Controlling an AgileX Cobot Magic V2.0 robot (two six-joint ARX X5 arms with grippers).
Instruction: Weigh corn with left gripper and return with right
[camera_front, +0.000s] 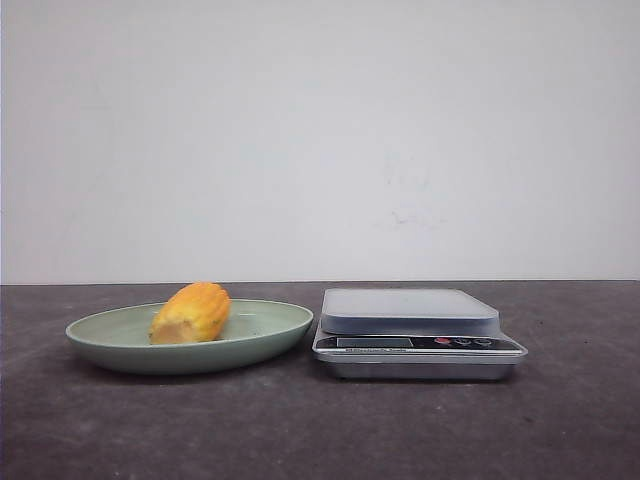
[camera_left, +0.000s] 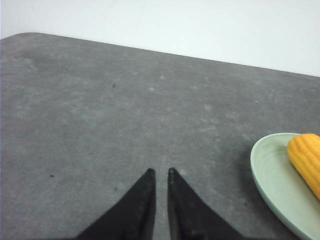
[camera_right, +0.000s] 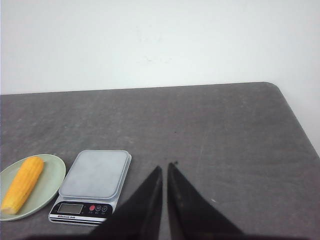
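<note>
Almost nothing can be read. The scale (camera_front: 418, 335) carries a line of small white print on its dark front panel, under the display (camera_front: 374, 342), but the letters are too small and blurred to make out in the front view or the right wrist view. The display itself shows no digits. The coloured buttons (camera_front: 462, 342) beside it bear no readable marks.
</note>
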